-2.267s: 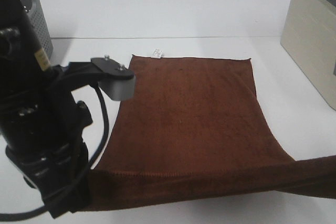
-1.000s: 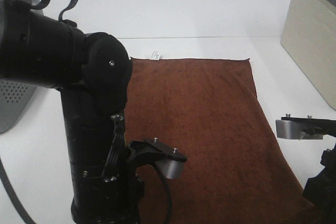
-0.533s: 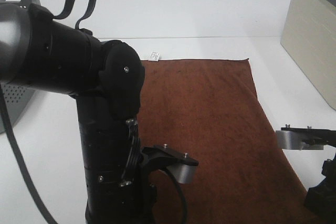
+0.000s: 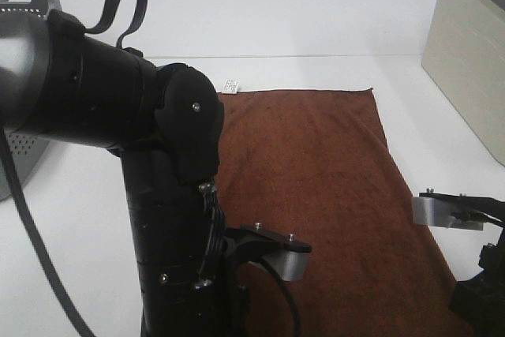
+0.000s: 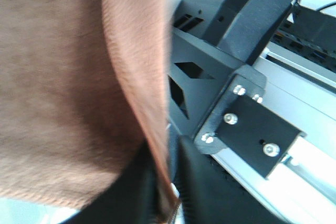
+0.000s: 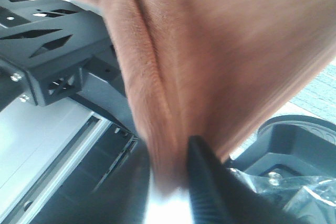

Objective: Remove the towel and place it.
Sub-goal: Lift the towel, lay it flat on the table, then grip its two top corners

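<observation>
The dark brown towel lies spread flat on the white table, its white tag at the far left corner. Its near edge runs off the front of the exterior view. Both grippers are below that view's edge; only the left arm and the right wrist mount show there. In the left wrist view, my left gripper pinches the towel's hem. In the right wrist view, my right gripper has a blurred bunch of towel filling the gap between its fingers.
A grey perforated basket stands at the far left, partly behind the left arm. A beige box stands at the right edge. Black frame parts and silver rails show below the towel in both wrist views.
The towel, held up with its near edge folded over 2.3 s ago, now lies flat. Over the last second the left arm shifted rightward and the right wrist mount sank slightly.
</observation>
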### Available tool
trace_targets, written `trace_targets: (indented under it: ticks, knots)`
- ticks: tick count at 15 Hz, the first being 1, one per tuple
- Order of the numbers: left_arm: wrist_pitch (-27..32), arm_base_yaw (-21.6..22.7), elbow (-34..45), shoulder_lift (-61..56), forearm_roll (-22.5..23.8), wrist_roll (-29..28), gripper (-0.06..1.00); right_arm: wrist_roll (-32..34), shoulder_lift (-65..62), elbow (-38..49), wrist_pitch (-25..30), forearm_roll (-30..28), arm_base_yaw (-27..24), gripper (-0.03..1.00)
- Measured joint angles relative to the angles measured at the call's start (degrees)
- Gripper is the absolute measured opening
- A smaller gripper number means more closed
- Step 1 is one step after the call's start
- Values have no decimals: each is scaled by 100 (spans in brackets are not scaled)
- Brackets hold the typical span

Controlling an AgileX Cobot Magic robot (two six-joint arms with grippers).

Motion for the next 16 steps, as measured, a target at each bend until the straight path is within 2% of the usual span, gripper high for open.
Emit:
trace_targets:
  ticks: [1, 2, 3, 5, 11, 14, 16]
  knots:
    - [-34, 0, 0, 0, 0, -172, 35, 74, 0, 17, 0, 0, 0, 37]
    - [-69, 0, 0, 0, 0, -332, 50, 189, 0, 23, 0, 0, 0, 54]
    - [-86, 0, 0, 0, 0, -401, 63, 269, 0, 23, 0, 0, 0, 63]
    - [-86, 0, 0, -40, 0, -441, 78, 292, 0, -17, 0, -6, 0, 73]
    - [-120, -17, -355, -252, 23, -539, 81, 304, -481, -722, 11, -235, 0, 75]
    - [-178, 132, -819, -418, 413, -613, 81, 498, -848, -1197, -149, -785, 0, 75]
    - [-178, 567, -1272, -453, 905, -905, 81, 779, -940, -1587, -149, -1220, 0, 75]
